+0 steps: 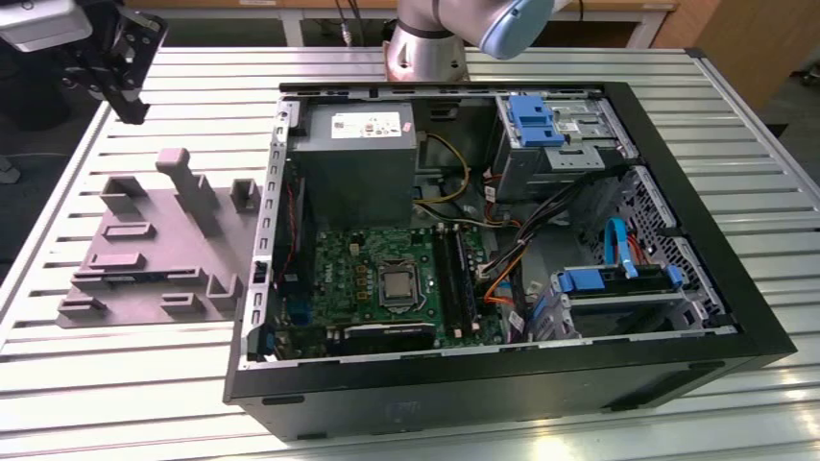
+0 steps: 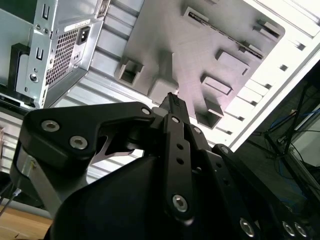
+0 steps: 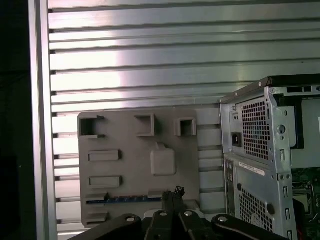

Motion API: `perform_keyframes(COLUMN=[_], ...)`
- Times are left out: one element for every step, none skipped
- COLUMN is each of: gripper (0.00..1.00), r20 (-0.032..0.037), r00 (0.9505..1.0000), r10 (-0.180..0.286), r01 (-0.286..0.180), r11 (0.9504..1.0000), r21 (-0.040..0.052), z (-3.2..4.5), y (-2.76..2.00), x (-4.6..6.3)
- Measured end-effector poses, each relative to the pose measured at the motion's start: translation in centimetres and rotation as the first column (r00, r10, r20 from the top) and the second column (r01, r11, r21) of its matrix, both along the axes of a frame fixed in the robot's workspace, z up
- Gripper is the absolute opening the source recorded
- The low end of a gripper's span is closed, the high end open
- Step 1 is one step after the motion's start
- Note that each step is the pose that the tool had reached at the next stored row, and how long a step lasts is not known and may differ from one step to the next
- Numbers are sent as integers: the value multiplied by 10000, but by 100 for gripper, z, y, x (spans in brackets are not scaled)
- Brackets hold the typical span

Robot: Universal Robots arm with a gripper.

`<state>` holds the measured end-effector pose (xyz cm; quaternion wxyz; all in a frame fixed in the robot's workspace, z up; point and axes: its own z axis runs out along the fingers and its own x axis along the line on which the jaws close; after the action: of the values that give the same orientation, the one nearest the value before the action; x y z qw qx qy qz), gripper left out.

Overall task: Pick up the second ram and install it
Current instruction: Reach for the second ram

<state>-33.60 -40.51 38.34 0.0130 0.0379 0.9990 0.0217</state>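
The second ram [image 3: 125, 199] is a thin blue-green strip lying in a slot of the grey fixture plate [image 3: 135, 140] on the table. In the exterior view the ram [image 1: 138, 278] shows as a dark bluish line near the front of the plate [image 1: 154, 240]. My black gripper [image 1: 129, 91] hangs high over the plate's far left corner, well above the ram. Its fingertips [image 3: 172, 194] are pressed together with nothing between them, as the second wrist view also shows of the gripper [image 2: 172, 100]. The black memory slots [image 1: 455, 279] run along the motherboard inside the case.
The open computer case [image 1: 717, 317] lies at the table's middle, with the power supply [image 1: 352, 154], blue drive brackets [image 1: 539, 120] and cables [image 1: 539, 230] inside. Its rear panel [image 3: 260, 145] stands close beside the fixture plate. Slatted aluminium table [image 1: 129, 384] surrounds both.
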Motion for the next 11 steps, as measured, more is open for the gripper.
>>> perform_keyframes(gripper=[11, 11, 11, 11, 11, 11, 11, 11, 11, 11, 11], r20=[0, 1, 1, 1, 0, 0, 1, 1, 1, 1, -1], r00=[10000, 10000, 10000, 10000, 10000, 10000, 10000, 10000, 10000, 10000, 10000], r10=[-1, -1, 0, 0, -2, -2, 0, -1, -1, -1, -2], r01=[1, 1, 0, 0, 2, 2, 0, 1, 1, 1, 2], r11=[10000, 10000, 10000, 10000, 10000, 10000, 10000, 10000, 10000, 10000, 10000], r21=[1, 1, 1, 1, 1, 1, 1, 0, 1, 1, 0], z=[0, 0, 0, 0, 0, -1, -2, -3, -6, -8, -9], y=[0, 0, 0, 0, 0, 0, -1, -3, -7, -11, -15], x=[-1, -2, -2, -3, -9, -24, -49, -69, -89, -111, -148])
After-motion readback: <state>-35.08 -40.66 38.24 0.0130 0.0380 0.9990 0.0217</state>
